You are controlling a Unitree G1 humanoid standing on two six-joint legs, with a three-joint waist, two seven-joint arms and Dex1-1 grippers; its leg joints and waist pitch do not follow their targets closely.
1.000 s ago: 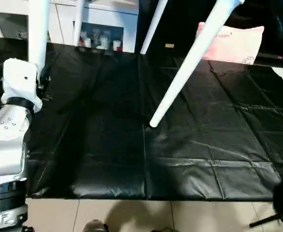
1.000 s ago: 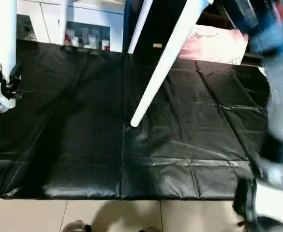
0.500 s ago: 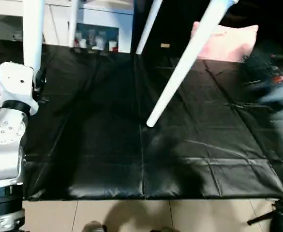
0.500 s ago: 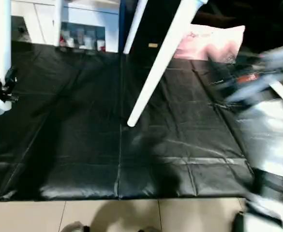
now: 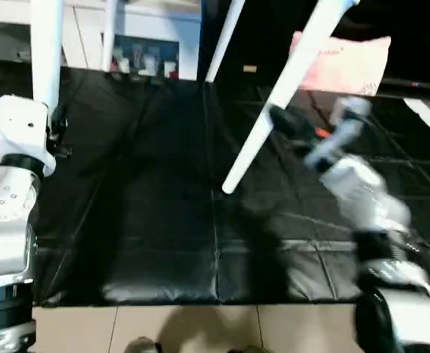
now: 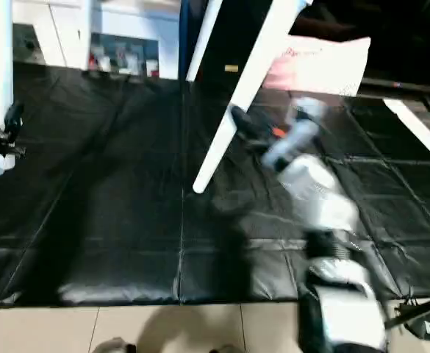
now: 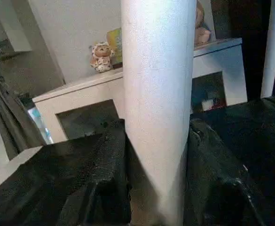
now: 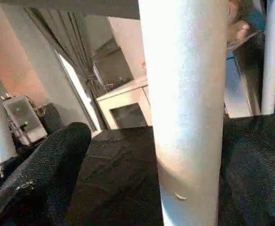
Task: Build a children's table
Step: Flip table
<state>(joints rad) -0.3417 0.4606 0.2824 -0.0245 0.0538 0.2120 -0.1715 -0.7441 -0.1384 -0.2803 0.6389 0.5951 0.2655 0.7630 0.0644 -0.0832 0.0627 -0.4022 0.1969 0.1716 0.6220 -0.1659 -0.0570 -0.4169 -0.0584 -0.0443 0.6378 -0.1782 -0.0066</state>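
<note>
Slanting over the black mat point(image 5: 163, 220), a white tapered leg point(image 5: 273, 110).

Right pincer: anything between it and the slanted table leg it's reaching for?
Nothing visible. The right pincer is open, and in the right wrist view the slanted leg stands between its two black fingers with nothing in the gaps. Beneath lies the black mat.

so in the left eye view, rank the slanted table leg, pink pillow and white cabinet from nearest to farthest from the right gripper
1. Slanted table leg: right beside the right gripper.
2. Pink pillow: behind it, to the right.
3. White cabinet: far back left.
</note>
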